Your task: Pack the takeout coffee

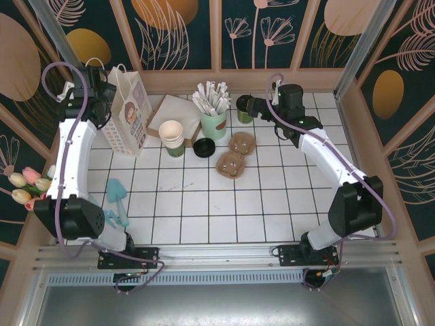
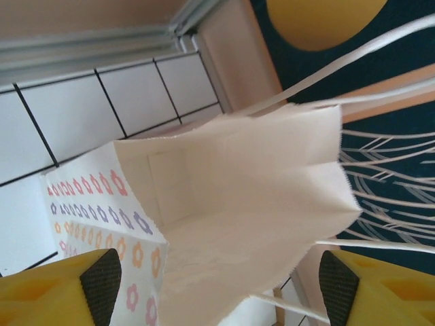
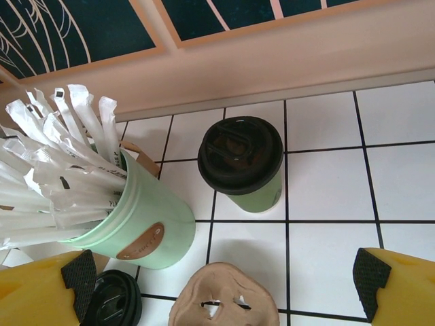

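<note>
Yellow right claw, round black-lidded takeout coffee

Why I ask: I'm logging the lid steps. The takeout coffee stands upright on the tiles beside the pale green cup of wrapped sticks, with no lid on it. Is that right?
Not quite. The takeout coffee does stand upright on the tiles beside the pale green cup of wrapped sticks, but it has a black lid on it, as the right wrist view shows.

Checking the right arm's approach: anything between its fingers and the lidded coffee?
Nothing visible. The coffee stands clear, ahead of the open right fingers. The sticks cup stands beside it, apart; the flat pulp carrier lies nearer the camera.
</note>
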